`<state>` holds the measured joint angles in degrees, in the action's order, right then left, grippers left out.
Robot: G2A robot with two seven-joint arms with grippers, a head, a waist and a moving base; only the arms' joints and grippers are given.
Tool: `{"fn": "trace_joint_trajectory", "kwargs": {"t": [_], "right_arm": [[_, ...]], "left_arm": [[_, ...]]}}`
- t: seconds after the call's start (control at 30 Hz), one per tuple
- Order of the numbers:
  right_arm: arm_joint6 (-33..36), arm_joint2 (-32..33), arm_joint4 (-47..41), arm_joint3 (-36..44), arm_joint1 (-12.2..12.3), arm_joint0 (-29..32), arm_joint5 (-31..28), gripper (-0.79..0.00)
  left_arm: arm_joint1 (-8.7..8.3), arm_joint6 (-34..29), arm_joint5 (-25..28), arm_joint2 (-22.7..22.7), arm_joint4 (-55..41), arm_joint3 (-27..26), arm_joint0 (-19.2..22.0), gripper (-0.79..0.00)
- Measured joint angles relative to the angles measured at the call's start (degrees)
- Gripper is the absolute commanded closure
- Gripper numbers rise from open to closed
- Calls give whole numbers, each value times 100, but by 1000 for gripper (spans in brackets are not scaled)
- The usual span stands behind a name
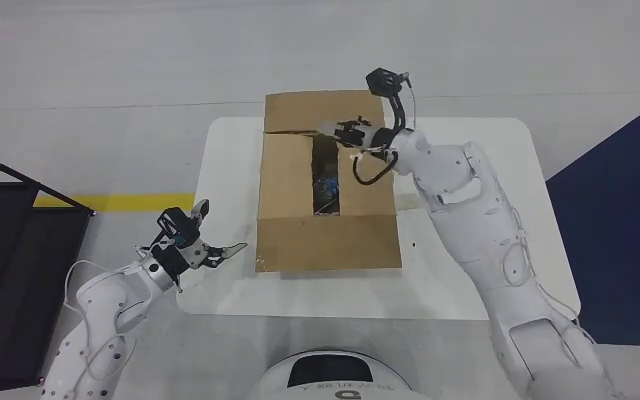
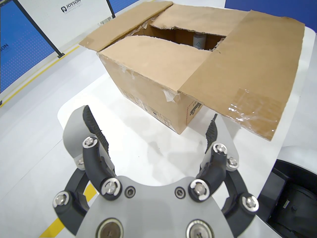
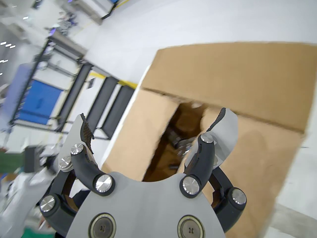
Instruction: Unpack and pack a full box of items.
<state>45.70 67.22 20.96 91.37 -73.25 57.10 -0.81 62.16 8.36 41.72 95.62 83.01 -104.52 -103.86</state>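
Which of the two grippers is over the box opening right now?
The right gripper, open above the gap in the box; the left gripper is off to the box's side, over the table.

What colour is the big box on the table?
Plain brown cardboard box, clearest in the left wrist view.
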Motion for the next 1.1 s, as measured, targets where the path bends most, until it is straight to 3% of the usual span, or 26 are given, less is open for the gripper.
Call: {"fn": "trace_joint_trajectory", "kwargs": {"t": [0.43, 0.7, 1.1], "right_arm": [[47, -52, -154, -64, -11, 60, -57, -785], [453, -870, -895, -1366, -227, -578, 263, -785], [441, -1588, -2306, -2988, -635, -1304, -279, -785]], "left_arm": [[0, 0, 0, 0, 0, 0, 0, -785], [0, 0, 0, 0, 0, 0, 0, -785], [7, 50, -193, 30, -75, -22, -5, -785]]}}
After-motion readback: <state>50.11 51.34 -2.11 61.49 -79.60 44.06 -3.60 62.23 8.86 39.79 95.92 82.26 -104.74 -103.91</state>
